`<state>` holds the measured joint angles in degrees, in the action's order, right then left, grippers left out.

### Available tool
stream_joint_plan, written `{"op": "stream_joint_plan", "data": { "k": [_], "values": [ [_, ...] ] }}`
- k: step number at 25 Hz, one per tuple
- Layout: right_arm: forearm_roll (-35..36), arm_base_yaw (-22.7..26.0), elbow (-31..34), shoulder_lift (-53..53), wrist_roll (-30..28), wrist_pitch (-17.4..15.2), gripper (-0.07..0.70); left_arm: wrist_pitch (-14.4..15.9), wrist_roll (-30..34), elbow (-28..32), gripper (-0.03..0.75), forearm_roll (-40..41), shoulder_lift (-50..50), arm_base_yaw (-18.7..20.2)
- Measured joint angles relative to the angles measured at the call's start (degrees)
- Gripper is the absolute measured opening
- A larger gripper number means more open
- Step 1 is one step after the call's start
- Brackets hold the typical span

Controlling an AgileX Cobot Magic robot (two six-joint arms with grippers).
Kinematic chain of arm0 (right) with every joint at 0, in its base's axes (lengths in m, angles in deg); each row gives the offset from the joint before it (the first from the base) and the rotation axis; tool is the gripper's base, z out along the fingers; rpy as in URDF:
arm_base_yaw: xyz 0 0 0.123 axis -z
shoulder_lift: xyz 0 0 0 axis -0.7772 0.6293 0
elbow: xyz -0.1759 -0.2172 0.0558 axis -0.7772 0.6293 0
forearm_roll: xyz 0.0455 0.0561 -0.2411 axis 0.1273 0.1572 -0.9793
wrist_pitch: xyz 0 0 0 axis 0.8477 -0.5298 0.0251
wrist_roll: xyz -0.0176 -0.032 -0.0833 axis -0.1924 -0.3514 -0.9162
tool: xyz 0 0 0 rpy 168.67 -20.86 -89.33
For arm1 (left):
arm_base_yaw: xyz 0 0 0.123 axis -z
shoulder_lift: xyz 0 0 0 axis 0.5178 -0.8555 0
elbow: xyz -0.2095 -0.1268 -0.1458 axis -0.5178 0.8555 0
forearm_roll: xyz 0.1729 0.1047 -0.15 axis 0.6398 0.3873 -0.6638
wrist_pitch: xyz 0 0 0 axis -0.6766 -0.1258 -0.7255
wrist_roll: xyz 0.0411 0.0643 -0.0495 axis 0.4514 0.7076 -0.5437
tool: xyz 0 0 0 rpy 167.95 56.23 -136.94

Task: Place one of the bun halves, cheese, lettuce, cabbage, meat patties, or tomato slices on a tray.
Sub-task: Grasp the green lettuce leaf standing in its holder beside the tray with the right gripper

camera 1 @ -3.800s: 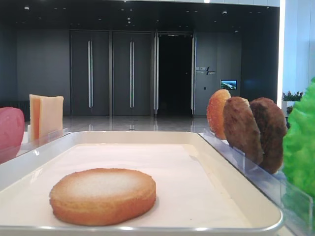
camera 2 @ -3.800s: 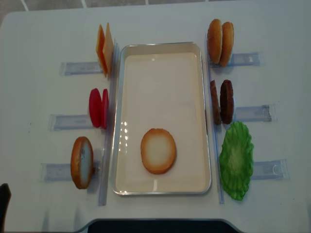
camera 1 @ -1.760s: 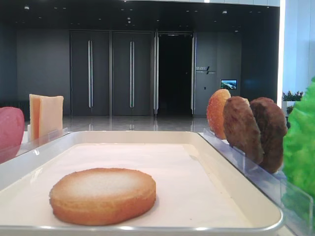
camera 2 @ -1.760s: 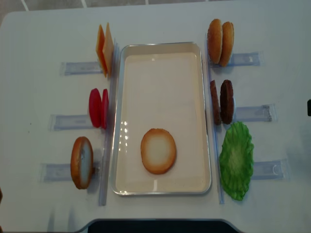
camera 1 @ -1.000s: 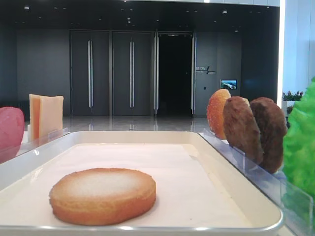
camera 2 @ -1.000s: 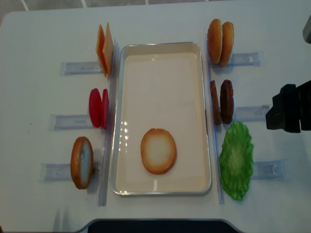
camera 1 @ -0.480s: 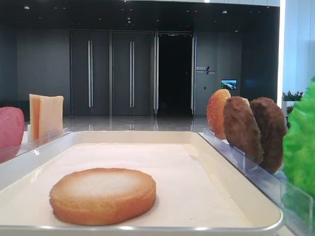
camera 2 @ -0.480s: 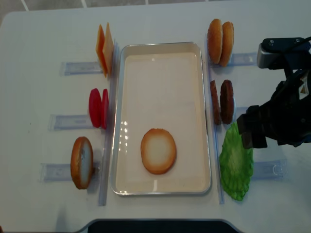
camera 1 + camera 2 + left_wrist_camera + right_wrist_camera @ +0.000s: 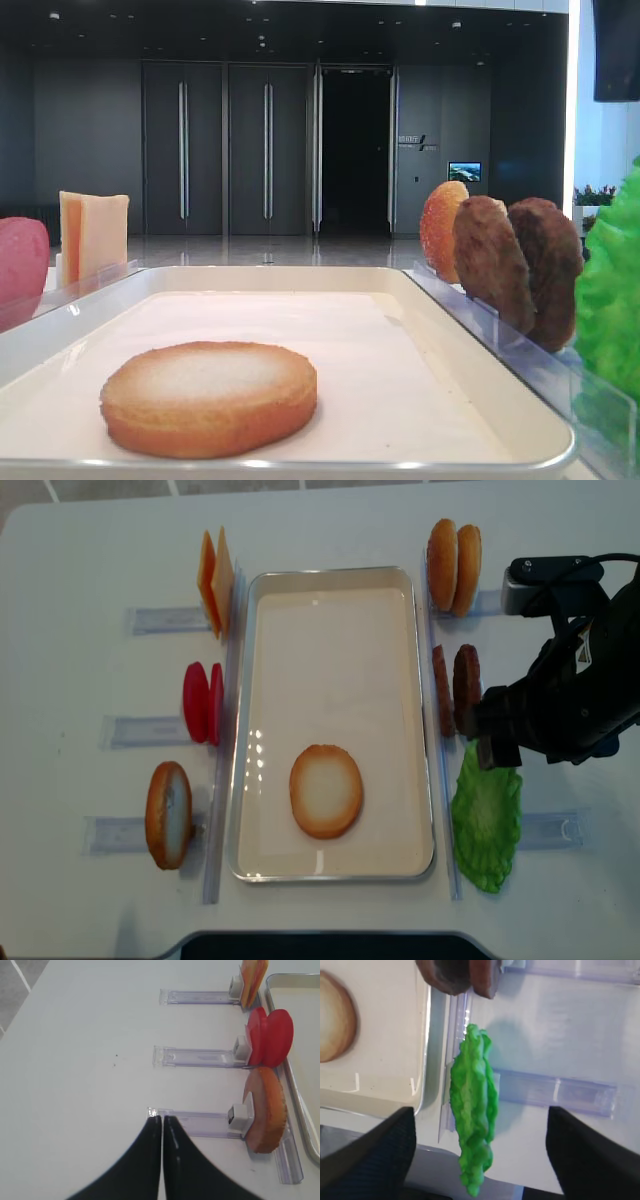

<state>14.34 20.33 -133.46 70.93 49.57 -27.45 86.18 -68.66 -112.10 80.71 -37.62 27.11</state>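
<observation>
One bun half [image 9: 326,791] already lies flat at lower centre of the tray [image 9: 335,576], while the right hand [image 9: 480,1160], spread wide and empty, hangs over the lettuce [image 9: 487,816] at lower right, apparently the next item.

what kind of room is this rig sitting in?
Probably a large lobby or hall, not a kitchen: tall dark double doors behind the white table, a glossy floor, a small wall screen. The off-white rectangular tray and clear plastic holders look like a demo setup.
</observation>
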Motion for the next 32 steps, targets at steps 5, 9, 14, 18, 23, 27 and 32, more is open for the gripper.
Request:
{"op": "stream_joint_plan", "data": {
  "k": [5, 9, 14, 18, 23, 27, 32],
  "values": [
    [0.05, 0.00, 0.00, 0.00, -0.05, 0.42, 0.540, 0.00, 0.00, 0.00, -0.001, 0.00, 0.00, 0.00],
    [0.11, 0.00, 0.45, 0.00, -0.05, -0.44, 0.540, 0.00, 0.00, 0.00, -0.001, 0.00, 0.00, 0.00],
    [0.54, 0.00, 2.29, 0.00, -0.05, -1.05, 0.540, 0.00, 0.00, 0.00, -0.001, 0.00, 0.00, 0.00],
    [1.12, 0.00, 2.29, 0.00, -0.05, -1.05, 0.540, 0.00, 0.00, 0.00, -0.001, 0.00, 0.00, 0.00],
    [1.49, 0.00, 2.29, 0.00, -0.05, -0.93, 0.540, 0.00, 0.00, 0.00, -0.001, 0.00, 0.00, 0.00],
    [1.53, 0.00, 2.29, 0.00, -0.05, 0.23, 0.540, 0.00, 0.00, 0.00, -0.001, 0.00, 0.00, 0.00],
    [1.55, 0.00, 2.29, 0.00, -0.05, 0.45, 0.515, 0.00, 0.00, 0.00, -0.001, 0.00, 0.00, 0.00]
  ]
}}
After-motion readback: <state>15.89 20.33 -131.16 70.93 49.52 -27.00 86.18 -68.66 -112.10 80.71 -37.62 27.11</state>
